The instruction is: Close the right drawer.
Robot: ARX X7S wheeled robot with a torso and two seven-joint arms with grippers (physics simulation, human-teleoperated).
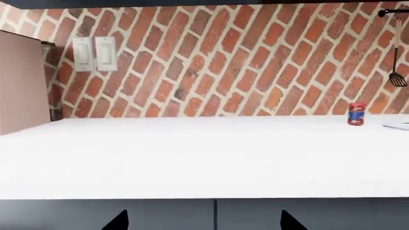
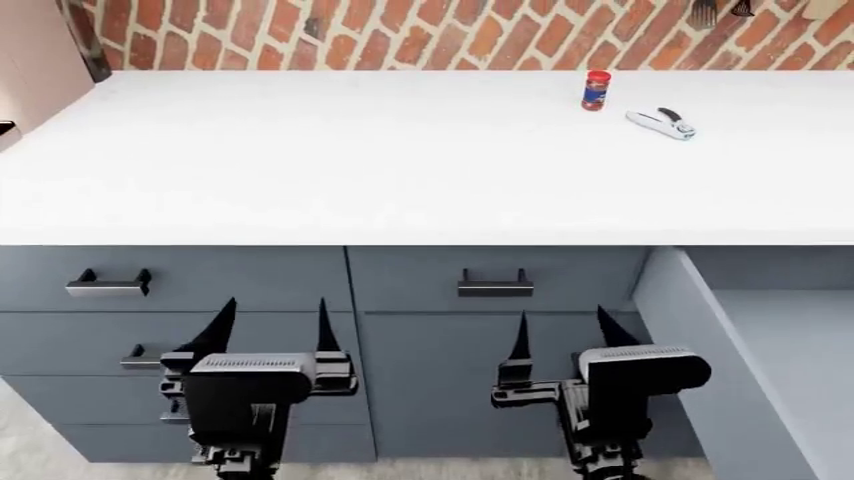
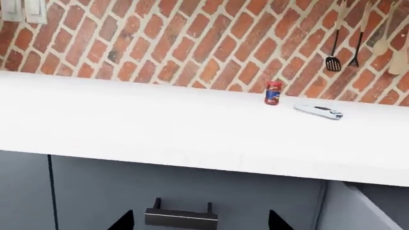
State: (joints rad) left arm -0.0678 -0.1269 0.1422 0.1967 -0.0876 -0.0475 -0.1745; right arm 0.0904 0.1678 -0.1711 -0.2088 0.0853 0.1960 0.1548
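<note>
My right gripper [image 2: 561, 345] and left gripper [image 2: 267, 325] both hang with fingers spread and empty, the right drawer [image 2: 681, 330] pulled out just beside my right arm — I could clip its side wall swinging around, or push it in crooked.

Back wall [image 3: 191, 43]: red brick laid diagonally, pale mortar. Two white switch plates [image 1: 95, 53] on it; dark utensils [image 3: 332, 62] hang from a rail at one end. White countertop [image 2: 334, 160] runs full width. Slate blue-grey cabinet fronts [image 2: 174, 275] below; pale floor [image 2: 27, 450]
</note>
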